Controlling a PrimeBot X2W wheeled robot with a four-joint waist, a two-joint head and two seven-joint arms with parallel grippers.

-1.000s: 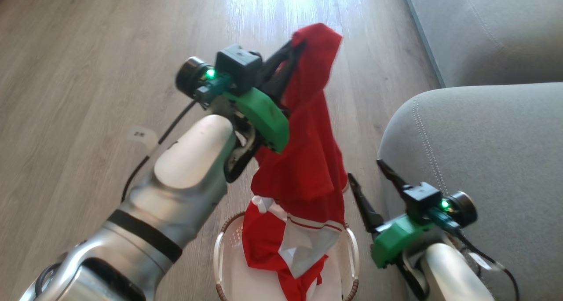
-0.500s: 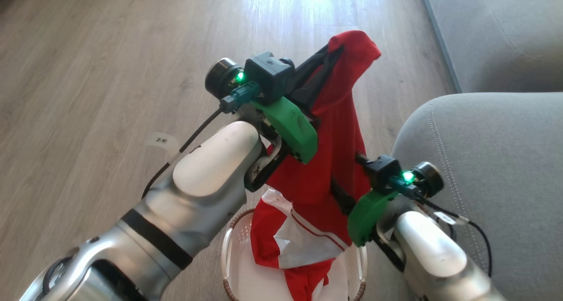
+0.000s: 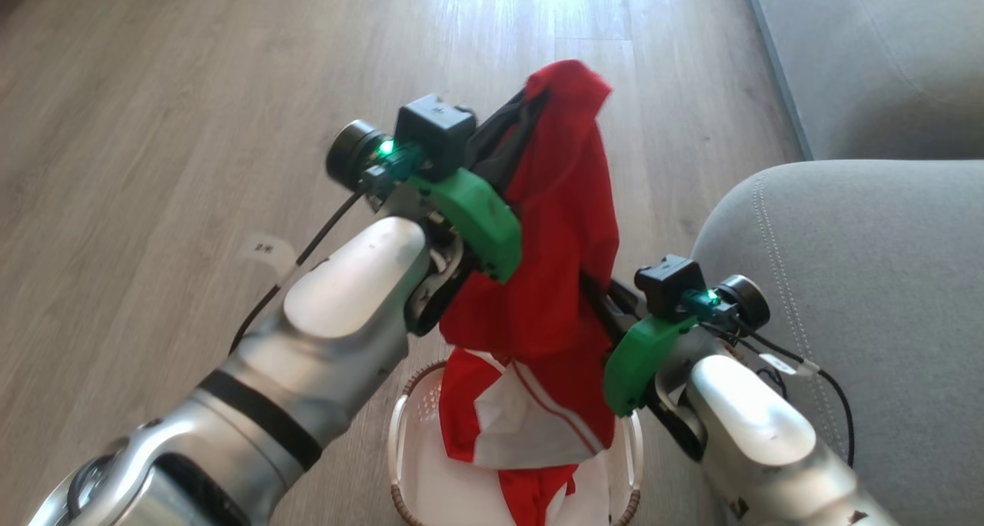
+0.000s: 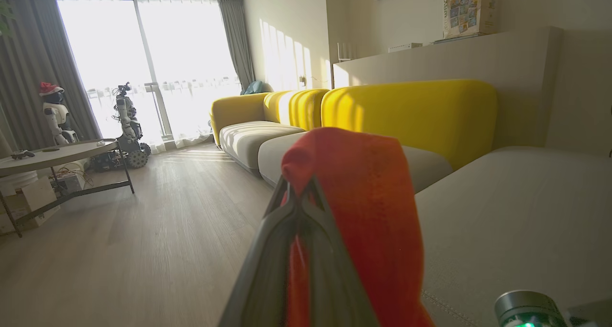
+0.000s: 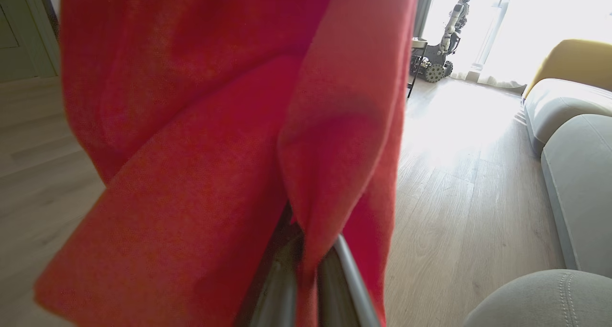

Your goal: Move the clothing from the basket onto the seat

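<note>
Over the basket [image 3: 397, 441], the left claw [image 3: 536, 101] pinches the top of the clothing [image 3: 565, 226], which hangs limp with its tail in the basket. The right claw [image 3: 598, 299] now grips a lower fold. It looks soft and light, so one high hold and one low should swing it onto the seat [image 3: 846, 295].

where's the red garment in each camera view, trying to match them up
Head view: the red garment hangs at the centre, from the left gripper down over the basket.
Left wrist view: the red garment is at the bottom centre, draped over the left gripper's tips.
Right wrist view: the red garment covers the left and centre, close to the lens.
Shared landmark: the grey seat, on the right in each view.
</note>
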